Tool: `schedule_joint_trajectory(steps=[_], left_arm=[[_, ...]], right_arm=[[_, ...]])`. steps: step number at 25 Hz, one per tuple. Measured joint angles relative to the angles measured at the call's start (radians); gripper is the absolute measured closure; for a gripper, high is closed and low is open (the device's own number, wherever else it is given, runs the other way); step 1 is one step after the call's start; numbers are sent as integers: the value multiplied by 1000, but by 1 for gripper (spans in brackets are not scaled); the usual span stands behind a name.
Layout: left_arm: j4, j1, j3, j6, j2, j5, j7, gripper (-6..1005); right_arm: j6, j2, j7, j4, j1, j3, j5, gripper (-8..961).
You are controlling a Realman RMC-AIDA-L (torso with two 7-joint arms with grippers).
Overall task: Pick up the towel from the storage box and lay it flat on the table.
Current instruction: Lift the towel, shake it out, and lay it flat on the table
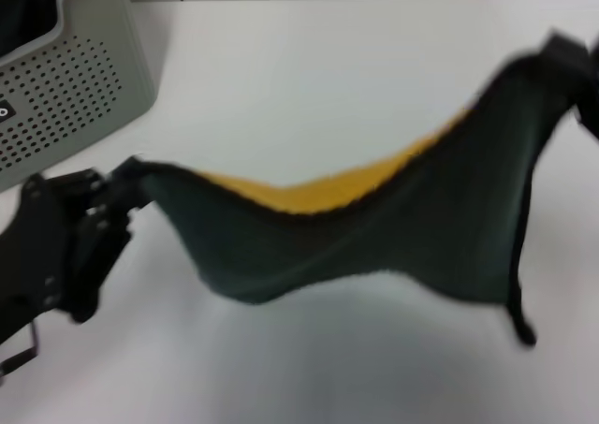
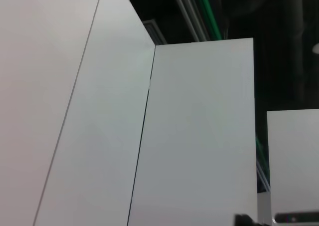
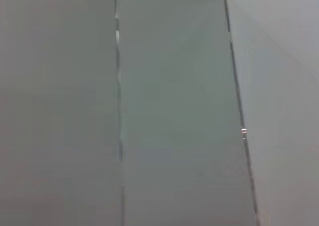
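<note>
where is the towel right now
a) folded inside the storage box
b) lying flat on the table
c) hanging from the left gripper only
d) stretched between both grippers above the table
d: the towel sags between the left gripper and the right gripper, out of the storage box, above the table.

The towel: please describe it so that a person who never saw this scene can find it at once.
Look at the white table; the grey storage box stands at its far left corner. In front of it, the towel hangs stretched above the table between the left gripper and the right gripper. It is the only cloth: dark green, with a yellow inner side.
</note>
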Motion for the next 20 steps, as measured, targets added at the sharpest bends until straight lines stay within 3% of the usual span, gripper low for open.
schedule_joint_trajectory(steps=[5,9,12,15,18,20], left_arm=[[196,135,45,5,-10,-55,-85,991],[326,210,221,6,6,-186,-133,991],[342,236,306,4,11,-246,-101,992],[198,169,251,-1,-9,-243,-59,992],[-55,23,170,-7,-15,-217,10,993],[-291,-120,144,-44,-3,-201,110,993]], right_arm=[[-169,0,6,27,-58,29,-5,939],[-393,-1,10,167,-89,140,0,939],[-430,-1,-3,263,-83,182,-2,939],[-411,-5,-41,433,-37,221,-11,938],[-342,-11,-87,569,38,234,-38,938],[-281,-11,-105,599,73,232,-61,938]])
